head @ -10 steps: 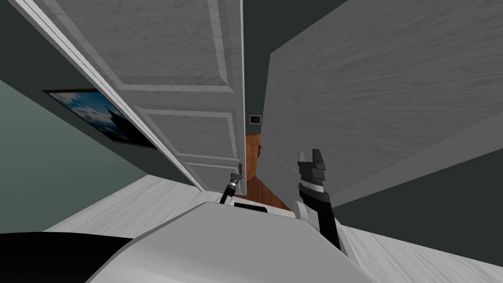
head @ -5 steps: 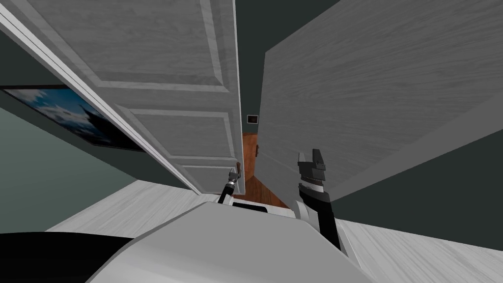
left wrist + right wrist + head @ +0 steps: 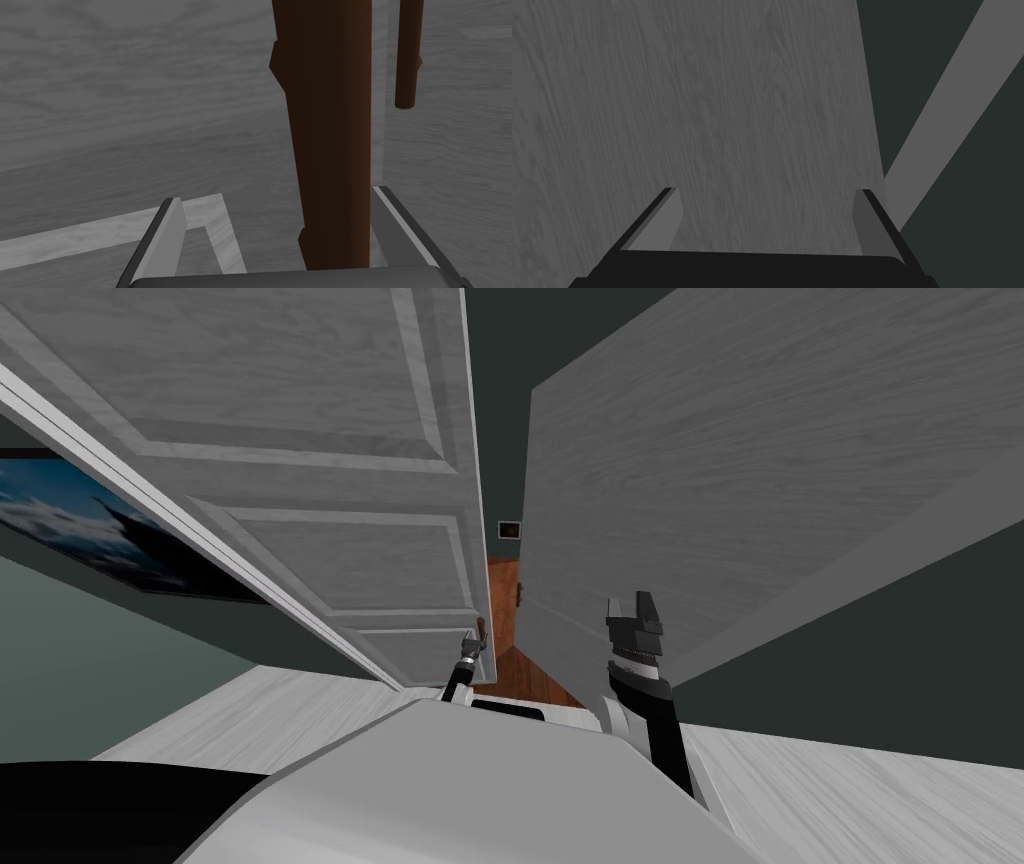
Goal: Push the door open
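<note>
Straddling one handle point(image 3: 332, 140): left hand point(image 3: 277, 195)

A grey panelled door point(image 3: 330, 498) is standing ajar on the left, facing a plain grey panel point(image 3: 720, 468) on the right. Through the narrow gap between them, a brown wooden floor point(image 3: 503, 613) and a small framed picture point(image 3: 510, 529) on a dark far wall are showing. The left gripper point(image 3: 474, 644) is reaching up at the door's free edge, beside a brown handle point(image 3: 484, 630). The right gripper point(image 3: 633, 610) (fingers standing apart) is hovering before the plain panel. A large picture point(image 3: 90, 528) is hanging on the left wall.
</note>
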Tool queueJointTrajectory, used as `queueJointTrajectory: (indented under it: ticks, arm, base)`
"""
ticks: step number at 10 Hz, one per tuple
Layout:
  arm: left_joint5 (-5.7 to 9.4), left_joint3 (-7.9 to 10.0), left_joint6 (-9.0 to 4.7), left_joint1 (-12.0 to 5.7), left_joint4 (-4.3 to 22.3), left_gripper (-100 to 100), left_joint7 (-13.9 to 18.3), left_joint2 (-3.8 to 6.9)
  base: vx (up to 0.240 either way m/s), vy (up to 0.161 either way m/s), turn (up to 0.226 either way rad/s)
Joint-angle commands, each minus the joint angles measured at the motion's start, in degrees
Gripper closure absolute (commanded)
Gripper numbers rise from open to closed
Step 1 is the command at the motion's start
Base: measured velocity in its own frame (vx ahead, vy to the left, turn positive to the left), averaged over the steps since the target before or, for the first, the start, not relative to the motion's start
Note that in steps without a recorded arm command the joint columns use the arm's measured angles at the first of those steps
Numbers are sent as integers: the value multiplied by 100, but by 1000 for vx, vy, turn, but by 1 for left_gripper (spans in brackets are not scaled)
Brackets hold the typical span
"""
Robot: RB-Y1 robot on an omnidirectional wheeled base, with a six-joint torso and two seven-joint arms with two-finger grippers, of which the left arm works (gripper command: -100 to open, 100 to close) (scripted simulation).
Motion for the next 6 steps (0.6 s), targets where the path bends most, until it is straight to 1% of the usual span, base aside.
queueJointTrajectory:
  ticks: [1,2,3,4,5,6]
  arm:
    - [70,217,-25,23,6,100,9,164]
    - [70,217,-25,23,6,100,9,164]
    - [105,366,-31,15,27,100,-2,180]
    - [105,381,-31,15,27,100,-2,180]
    - [139,511,-37,7,47,100,-13,196]
    - [139,544,-37,7,47,100,-13,196]
  base:
    - [25,-8,-84]
    - [24,-7,11]
    - [23,-20,-145]
    - [19,-8,-70]
    - [23,-9,-145]
    - [25,-17,-85]
